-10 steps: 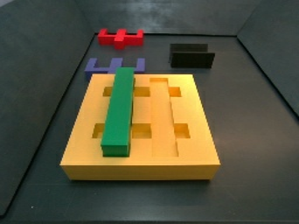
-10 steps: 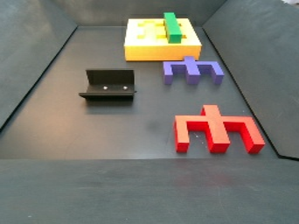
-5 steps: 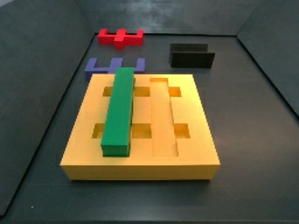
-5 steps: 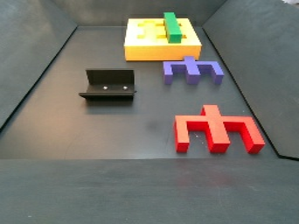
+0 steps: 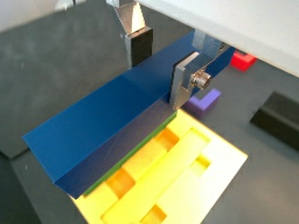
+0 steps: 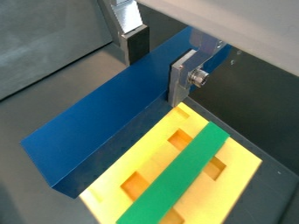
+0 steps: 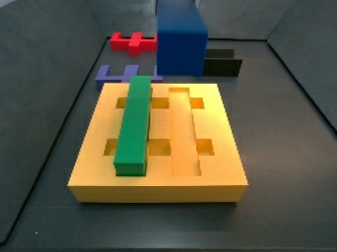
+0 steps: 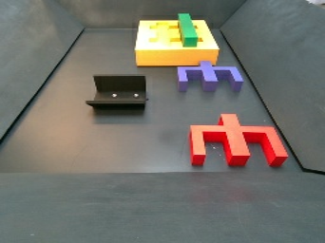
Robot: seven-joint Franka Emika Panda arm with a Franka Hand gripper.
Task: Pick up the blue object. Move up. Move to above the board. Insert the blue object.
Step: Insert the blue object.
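Observation:
My gripper [image 5: 162, 66] is shut on the blue object [image 5: 111, 122], a long blue bar held level by its middle, also seen in the wrist view [image 6: 100, 131]. The gripper [image 6: 159, 66] has one finger on each broad face. In a side view the blue object [image 7: 180, 39] hangs in the air over the far edge of the board [image 7: 198, 128]; the gripper itself is out of that frame. The yellow-orange board lies below the bar in both wrist views [image 5: 187, 175] [image 6: 140, 166]. It also shows in a side view [image 8: 159, 43], where the bar is out of view.
A green bar [image 7: 134, 123] [image 6: 187, 175] [image 8: 188, 28] fills one groove of the board. A purplish comb piece [image 7: 128, 73] [image 8: 210, 75] lies just beyond the board. A red piece [image 7: 132, 41] [image 8: 235, 140] and the black fixture [image 7: 222, 65] [image 8: 118, 92] stand farther off.
The blue object has come into one side view from the top, hanging over the board's far edge; it was not in either side view before. Nothing else has moved.

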